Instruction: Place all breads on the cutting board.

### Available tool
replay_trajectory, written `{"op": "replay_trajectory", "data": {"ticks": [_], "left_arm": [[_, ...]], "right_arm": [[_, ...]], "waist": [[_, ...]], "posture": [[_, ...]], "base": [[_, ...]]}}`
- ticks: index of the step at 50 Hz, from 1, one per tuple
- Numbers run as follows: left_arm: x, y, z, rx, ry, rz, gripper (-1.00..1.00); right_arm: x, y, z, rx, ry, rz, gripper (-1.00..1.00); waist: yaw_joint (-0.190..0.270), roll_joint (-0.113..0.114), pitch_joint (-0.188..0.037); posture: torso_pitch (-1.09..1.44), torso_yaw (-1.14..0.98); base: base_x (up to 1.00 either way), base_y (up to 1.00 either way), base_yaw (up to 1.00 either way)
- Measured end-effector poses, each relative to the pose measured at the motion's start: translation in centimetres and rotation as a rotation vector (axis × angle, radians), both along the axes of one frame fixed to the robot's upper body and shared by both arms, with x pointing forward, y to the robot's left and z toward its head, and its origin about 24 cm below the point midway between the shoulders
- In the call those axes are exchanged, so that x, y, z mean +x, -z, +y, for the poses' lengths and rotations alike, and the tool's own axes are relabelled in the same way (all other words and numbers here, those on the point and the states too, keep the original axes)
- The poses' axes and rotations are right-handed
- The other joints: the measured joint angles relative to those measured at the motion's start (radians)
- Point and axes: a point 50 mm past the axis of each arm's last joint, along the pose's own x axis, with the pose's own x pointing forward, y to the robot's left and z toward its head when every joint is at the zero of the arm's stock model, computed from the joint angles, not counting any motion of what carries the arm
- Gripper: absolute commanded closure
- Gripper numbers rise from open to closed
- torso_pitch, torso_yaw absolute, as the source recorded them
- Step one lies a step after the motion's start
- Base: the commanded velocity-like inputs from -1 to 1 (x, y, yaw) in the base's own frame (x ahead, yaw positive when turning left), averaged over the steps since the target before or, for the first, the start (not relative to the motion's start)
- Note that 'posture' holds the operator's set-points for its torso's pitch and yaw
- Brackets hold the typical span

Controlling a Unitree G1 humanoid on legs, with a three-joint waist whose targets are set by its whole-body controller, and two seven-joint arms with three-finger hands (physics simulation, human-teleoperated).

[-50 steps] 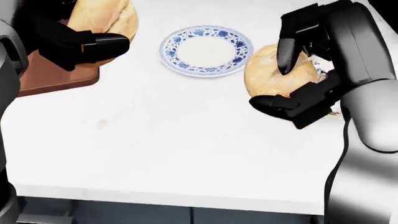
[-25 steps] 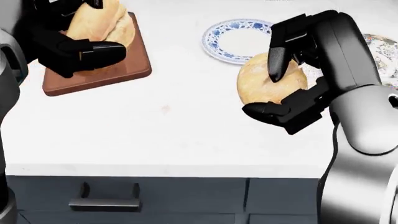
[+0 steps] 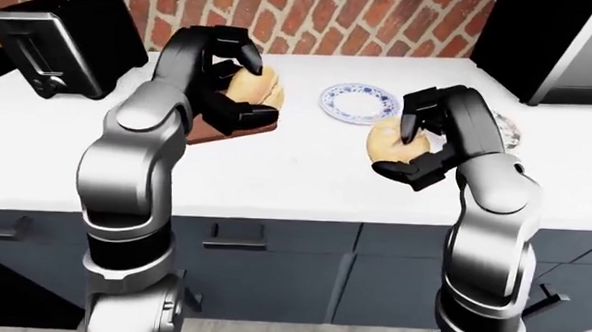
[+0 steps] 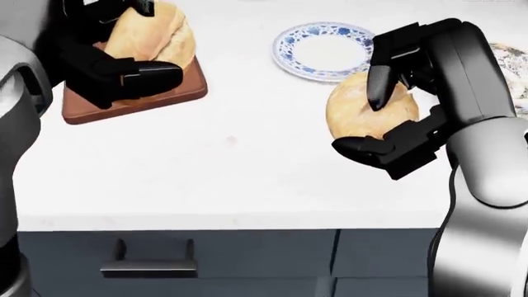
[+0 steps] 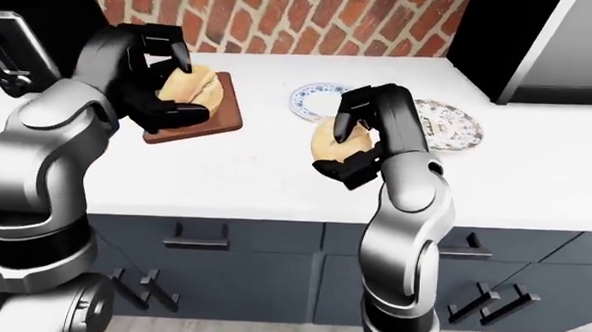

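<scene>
Nearest the camera, dark blue cabinet drawers [image 4: 165,260] with metal handles run under the white worktop [image 4: 231,179]; above its near half, the right robot hand [image 4: 388,117] has its black fingers closed round a round bread roll [image 4: 363,108], one finger pressed down over the top and another tucked beneath, the roll held clear of the worktop surface; further in, toward the left of the head view, the left robot hand [image 4: 116,65] closes round a larger loaf [image 4: 153,37], which is over the brown cutting board [image 4: 132,102], though whether it rests on the wood or is just above it cannot be told; beyond the right robot hand lies a blue-and-white patterned plate [image 4: 326,49], bare in the middle, and just to its right in the right-eye view a second, multicoloured plate [image 5: 448,127] partly hidden by the arm; farthest off, a black toaster [image 3: 66,39] stands at the left end of the worktop against a red brick wall [image 3: 312,20], and a dark tall appliance [image 3: 557,46] fills the upper right corner.
</scene>
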Motion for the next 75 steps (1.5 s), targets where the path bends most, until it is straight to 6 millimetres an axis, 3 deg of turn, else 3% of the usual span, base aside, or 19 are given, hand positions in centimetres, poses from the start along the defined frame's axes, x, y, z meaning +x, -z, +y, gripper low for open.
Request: {"op": "replay_trajectory", "data": {"ticks": [3, 7, 10, 12, 16, 23, 28, 32, 34, 37, 40, 42, 45, 51, 57, 61, 63, 72, 75], "left_arm": [[0.1, 0.1, 0.0, 0.0, 0.004, 0.016, 1.0], [-0.1, -0.6, 0.3, -0.004, -0.008, -0.021, 1.0], [-0.2, -0.8, 0.1, -0.001, -0.002, -0.03, 1.0], [-0.2, -0.9, 0.3, -0.002, -0.005, -0.03, 1.0], [0.0, -0.3, 1.2, -0.011, -0.047, 0.002, 1.0], [-0.2, -0.5, 0.8, -0.008, -0.032, -0.016, 1.0], [-0.2, -0.2, 0.5, -0.006, -0.023, -0.012, 1.0], [0.0, -0.1, 0.8, -0.01, -0.041, -0.001, 1.0], [-0.1, 0.1, 0.3, -0.006, -0.019, 0.007, 1.0], [0.0, 0.3, -0.5, 0.003, 0.016, 0.024, 1.0], [-0.2, -0.5, -0.3, -0.002, 0.016, -0.022, 1.0], [-0.4, -0.9, 0.0, -0.005, 0.002, -0.042, 1.0], [-0.1, -0.1, 0.7, -0.012, -0.033, -0.01, 1.0], [-0.2, -0.4, 0.2, -0.007, -0.025, -0.015, 1.0], [-0.1, 0.2, 0.2, -0.004, -0.033, 0.017, 1.0], [-0.5, -0.9, -0.3, 0.0, -0.014, -0.039, 1.0], [-0.6, -0.6, -0.8, 0.005, 0.012, -0.035, 1.0], [-0.6, -0.8, -1.2, 0.007, 0.04, -0.033, 1.0], [-0.6, -0.5, -1.4, 0.009, 0.052, -0.028, 1.0]], "right_arm": [[0.1, -0.1, 0.0, 0.001, 0.005, 0.004, 1.0], [-0.2, -0.7, 0.2, -0.009, -0.006, -0.032, 1.0], [-0.1, -0.6, 0.1, -0.008, -0.001, -0.025, 1.0], [0.0, -0.7, 0.3, -0.007, -0.005, -0.027, 1.0], [0.2, -0.2, 1.1, -0.008, -0.051, 0.004, 1.0], [-0.2, -0.8, 0.8, -0.004, -0.036, -0.036, 1.0], [0.0, -0.3, 0.6, -0.002, -0.031, -0.021, 1.0], [0.1, -0.3, 0.8, -0.01, -0.04, -0.02, 1.0], [0.0, 0.1, 0.3, -0.001, -0.018, -0.008, 1.0], [0.3, 0.6, -0.2, 0.013, 0.008, 0.023, 1.0], [0.0, -0.3, 0.0, 0.006, 0.0, -0.028, 1.0], [-0.2, -0.8, 0.3, 0.0, -0.015, -0.056, 1.0], [0.1, 0.2, 0.9, 0.0, -0.048, -0.012, 1.0], [0.0, -0.7, 0.3, 0.016, -0.025, -0.042, 1.0], [-0.1, -0.9, 0.1, 0.033, -0.018, -0.049, 1.0], [-0.1, -1.0, -0.2, 0.031, -0.007, -0.059, 1.0], [0.0, -0.7, -0.5, 0.034, 0.012, -0.045, 1.0], [-0.1, -0.7, -0.4, 0.031, 0.017, -0.058, 1.0], [-0.1, -0.6, -0.6, 0.034, 0.032, -0.056, 1.0]], "waist": [[0.004, -0.007, -0.011], [0.005, 0.022, -0.004], [-0.002, 0.064, -0.003], [-0.001, 0.117, -0.011], [0.015, 0.099, -0.001], [0.01, 0.011, 0.006], [0.014, 0.031, 0.015], [0.018, -0.008, 0.013], [0.004, 0.017, 0.017], [0.003, 0.013, -0.009], [0.001, 0.055, -0.005], [0.006, 0.099, -0.01], [0.021, 0.103, 0.0], [0.019, 0.033, 0.029], [0.033, 0.002, 0.008], [0.031, -0.043, 0.006], [0.027, -0.024, 0.02], [0.016, 0.026, 0.006], [0.014, 0.056, 0.011]], "posture": [[0.0, 0.0], [0.0, 0.0], [0.0, 0.0], [0.0, 0.0], [0.0, 0.0], [0.0, 0.0], [0.0, 0.0], [0.0, 0.0], [0.0, 0.0], [0.0, 0.0], [0.0, 0.0], [0.0, 0.0], [0.0, 0.0], [0.0, 0.0], [0.0, 0.0], [0.0, 0.0], [0.0, 0.0], [0.0, 0.0], [0.0, 0.0]], "base": [[0.0, 0.43, 0.0], [0.0, 0.56, 0.0], [0.0, 0.56, 0.0], [0.0, 0.57, 0.0], [0.0, 0.56, 0.0], [0.0, 0.48, 0.0], [0.0, 0.07, 0.0], [0.0, 0.58, 0.0], [0.0, 0.45, 0.0], [0.0, 0.42, 0.0], [0.0, 0.41, 0.0], [0.0, 0.39, 0.0], [0.0, 0.02, 0.0], [0.02, 0.0, 0.0], [0.18, 0.0, 0.0], [0.33, 0.0, 0.0], [0.35, 0.0, 0.0], [0.24, 0.03, 0.27], [0.1, 0.0, 1.0]]}}
